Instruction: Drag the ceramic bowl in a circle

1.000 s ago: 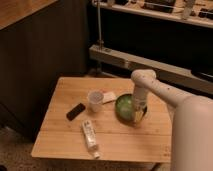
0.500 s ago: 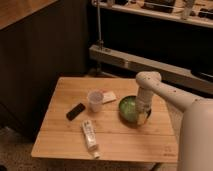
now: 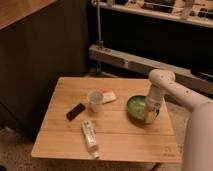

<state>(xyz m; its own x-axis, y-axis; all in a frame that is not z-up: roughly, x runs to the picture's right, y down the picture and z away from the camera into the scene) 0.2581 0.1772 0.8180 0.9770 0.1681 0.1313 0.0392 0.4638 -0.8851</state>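
The ceramic bowl (image 3: 135, 106) is round and shallow, glossy green inside, and sits on the right part of the wooden table (image 3: 60, 135). My gripper (image 3: 150, 116) comes down from the white arm at the bowl's right rim and seems to touch it there. The small translucent white cup (image 3: 94, 100) stands upright left of the bowl, apart from it.
A black flat device (image 3: 75, 111) lies left of the cup. A white tube (image 3: 89, 135) lies near the table's front. A small packet (image 3: 108, 96) lies behind the cup. A dark cabinet stands at the left, a metal rail and shelf behind.
The bowl and my gripper have shifted to the right and slightly back across the table, away from the cup. The other objects have not moved.
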